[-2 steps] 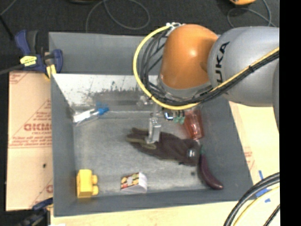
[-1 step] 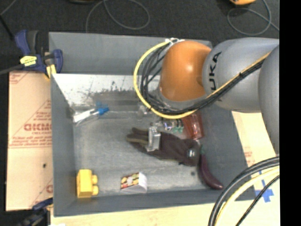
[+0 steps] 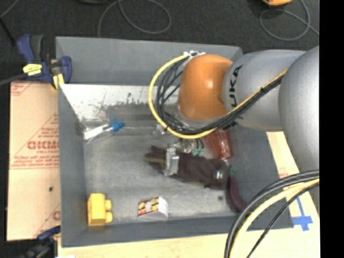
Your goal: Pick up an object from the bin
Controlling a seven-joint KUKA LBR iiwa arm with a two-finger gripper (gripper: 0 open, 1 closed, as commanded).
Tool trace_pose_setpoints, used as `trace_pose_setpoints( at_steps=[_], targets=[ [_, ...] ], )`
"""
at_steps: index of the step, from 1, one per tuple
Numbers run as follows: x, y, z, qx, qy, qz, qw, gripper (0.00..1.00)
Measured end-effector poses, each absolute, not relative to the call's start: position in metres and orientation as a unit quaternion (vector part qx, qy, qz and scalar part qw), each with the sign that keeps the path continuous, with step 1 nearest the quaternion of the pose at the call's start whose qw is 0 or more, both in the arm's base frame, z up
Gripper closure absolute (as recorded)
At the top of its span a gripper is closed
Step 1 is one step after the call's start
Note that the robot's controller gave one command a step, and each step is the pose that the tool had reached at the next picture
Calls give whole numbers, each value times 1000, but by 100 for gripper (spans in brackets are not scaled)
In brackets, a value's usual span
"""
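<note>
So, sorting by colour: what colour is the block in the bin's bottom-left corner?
The block is yellow; camera view.

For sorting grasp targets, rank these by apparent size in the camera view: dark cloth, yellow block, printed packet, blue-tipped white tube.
1. dark cloth, clearly largest.
2. yellow block and printed packet: too alike to rank.
3. blue-tipped white tube: long but thin, smallest.

Robotics lab; KUKA arm (image 3: pixel 269 90) with cable bundle (image 3: pixel 163 87); grey metal bin (image 3: pixel 71 165) beneath.
</note>
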State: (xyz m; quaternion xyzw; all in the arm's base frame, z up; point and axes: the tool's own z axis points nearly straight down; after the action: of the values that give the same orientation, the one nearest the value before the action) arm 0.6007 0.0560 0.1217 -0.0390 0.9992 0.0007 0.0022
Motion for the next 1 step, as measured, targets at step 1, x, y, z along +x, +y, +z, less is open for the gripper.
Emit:
trace_pose_setpoints(
  at_steps=[1],
  targets=[
    [579,-3,83,-33,999,0,6,100]
  ],
)
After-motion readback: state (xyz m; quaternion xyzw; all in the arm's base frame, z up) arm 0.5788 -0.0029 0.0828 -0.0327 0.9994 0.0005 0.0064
